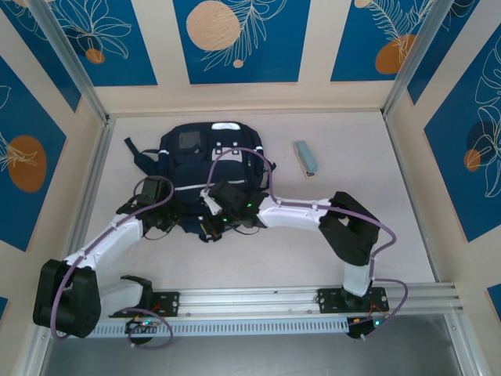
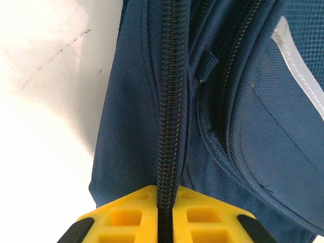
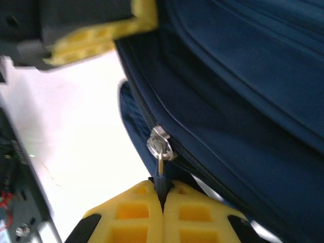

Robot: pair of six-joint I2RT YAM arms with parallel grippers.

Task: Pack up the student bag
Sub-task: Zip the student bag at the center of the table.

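The student bag (image 1: 205,166), dark navy with thin white stripes, lies flat at the back middle of the table. My left gripper (image 2: 167,205) is shut on the bag's zipper seam (image 2: 169,101), pinching the closed teeth at the bag's near left corner. My right gripper (image 3: 163,195) is shut on the dark pull tab (image 3: 161,181) of the silver zip slider (image 3: 159,144) at the bag's near edge. The left gripper's yellow fingers (image 3: 101,33) show at the top of the right wrist view. Both grippers (image 1: 160,215) (image 1: 223,210) sit at the bag's near side.
A small grey-blue box (image 1: 306,157) lies on the table to the right of the bag. A dark strap (image 1: 135,150) trails from the bag's left side. Frame posts and patterned walls ring the white table (image 1: 258,258); the arms' rail runs along the near edge.
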